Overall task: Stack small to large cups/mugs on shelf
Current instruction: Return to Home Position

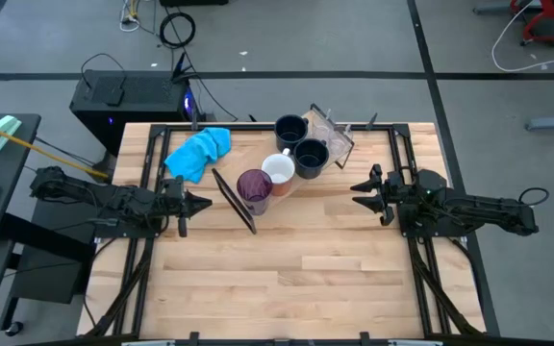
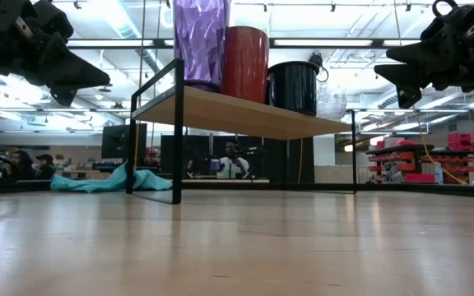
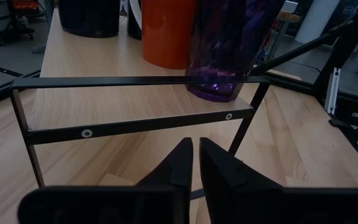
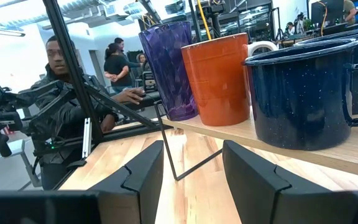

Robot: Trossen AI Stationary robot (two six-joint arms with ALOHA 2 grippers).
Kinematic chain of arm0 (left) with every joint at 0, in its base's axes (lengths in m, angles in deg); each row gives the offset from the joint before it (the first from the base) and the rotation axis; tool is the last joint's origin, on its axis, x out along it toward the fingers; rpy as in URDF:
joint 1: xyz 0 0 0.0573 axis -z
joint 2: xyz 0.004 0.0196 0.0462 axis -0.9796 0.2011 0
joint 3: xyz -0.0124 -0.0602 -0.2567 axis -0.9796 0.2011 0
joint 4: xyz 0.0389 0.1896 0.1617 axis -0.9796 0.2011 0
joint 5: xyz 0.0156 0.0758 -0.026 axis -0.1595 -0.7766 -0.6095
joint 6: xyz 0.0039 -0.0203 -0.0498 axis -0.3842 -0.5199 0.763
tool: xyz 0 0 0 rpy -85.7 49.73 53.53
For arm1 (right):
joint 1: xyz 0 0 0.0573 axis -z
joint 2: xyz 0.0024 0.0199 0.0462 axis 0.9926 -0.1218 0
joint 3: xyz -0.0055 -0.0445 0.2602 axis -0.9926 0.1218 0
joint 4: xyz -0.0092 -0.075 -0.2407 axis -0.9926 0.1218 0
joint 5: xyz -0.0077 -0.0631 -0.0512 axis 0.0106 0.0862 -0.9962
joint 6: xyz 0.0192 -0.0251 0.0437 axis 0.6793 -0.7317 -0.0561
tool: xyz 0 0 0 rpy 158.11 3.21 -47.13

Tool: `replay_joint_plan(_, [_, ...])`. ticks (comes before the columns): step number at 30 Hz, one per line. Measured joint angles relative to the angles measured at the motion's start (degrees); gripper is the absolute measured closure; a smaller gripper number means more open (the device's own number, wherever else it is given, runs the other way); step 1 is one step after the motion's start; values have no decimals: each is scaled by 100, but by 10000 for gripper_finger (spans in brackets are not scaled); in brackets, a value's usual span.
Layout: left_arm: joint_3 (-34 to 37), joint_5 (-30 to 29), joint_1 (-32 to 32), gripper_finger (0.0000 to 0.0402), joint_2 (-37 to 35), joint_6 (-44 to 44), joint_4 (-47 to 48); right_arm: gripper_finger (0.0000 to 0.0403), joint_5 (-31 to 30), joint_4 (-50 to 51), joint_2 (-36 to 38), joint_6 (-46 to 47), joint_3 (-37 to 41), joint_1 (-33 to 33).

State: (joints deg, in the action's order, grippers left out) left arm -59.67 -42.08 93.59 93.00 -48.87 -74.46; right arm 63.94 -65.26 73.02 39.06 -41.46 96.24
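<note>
Shelf point(image 2: 245, 116) long axis diagonal; purple tumbler point(image 1: 254, 188) upright at its left end. Left tool point(image 1: 203, 203) clenched, right tool point(image 1: 359, 193) released.

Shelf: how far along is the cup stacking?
Done: translucent purple tumbler, orange-and-white mug, two dark navy mugs and clear glasses stand on the light wooden shelf. In hand: nothing; left claw shut, right claw open, both clear of it. Left: seemingly nothing.

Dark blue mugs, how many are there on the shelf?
2. One dark blue mug stands on the shelf right beside the orange mug; the other stands close by it, also on the shelf. None looks hidden.
</note>
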Motion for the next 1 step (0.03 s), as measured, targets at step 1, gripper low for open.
replay_joint_plan(1, [0,-1,-1,364,0,-2,-1,231,-1,2,2,-2,0,0])
